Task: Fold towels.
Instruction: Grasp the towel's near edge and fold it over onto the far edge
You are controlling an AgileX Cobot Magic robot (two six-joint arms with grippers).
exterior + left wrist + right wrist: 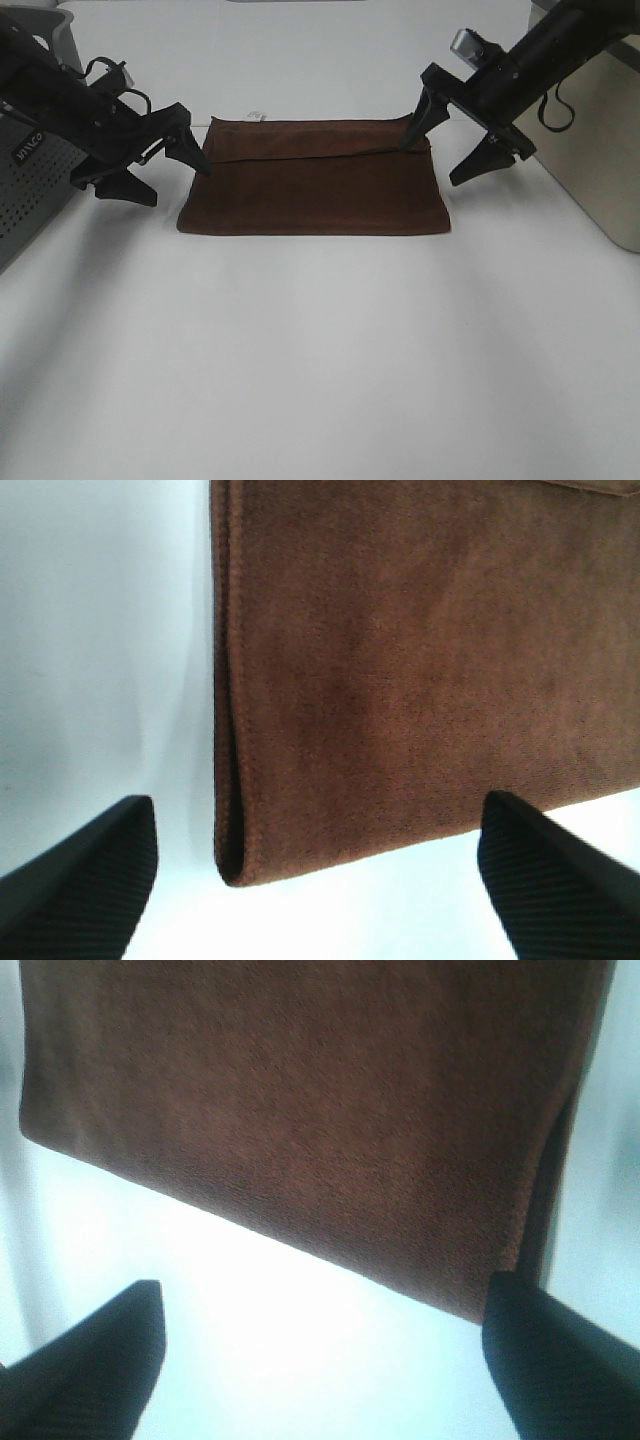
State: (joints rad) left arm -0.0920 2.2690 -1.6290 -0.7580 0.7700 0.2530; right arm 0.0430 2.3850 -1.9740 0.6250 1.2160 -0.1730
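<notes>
The dark brown towel [315, 180] lies folded in half on the white table, with its upper layer's edge a little short of the far edge. A small white tag [255, 116] shows at its far edge. My left gripper [178, 180] is open and empty at the towel's left edge, one finger touching or just over that edge. My right gripper [433, 163] is open and empty at the towel's far right corner. The left wrist view shows the towel's [430, 680] folded corner between the open fingers [90, 880]. The right wrist view shows the towel [300, 1110] ahead of the open fingers [560, 1360].
A grey perforated panel [30, 190] stands at the left edge behind the left arm. A beige box [600, 150] stands at the right behind the right arm. The white table [320, 350] stretches in front of the towel.
</notes>
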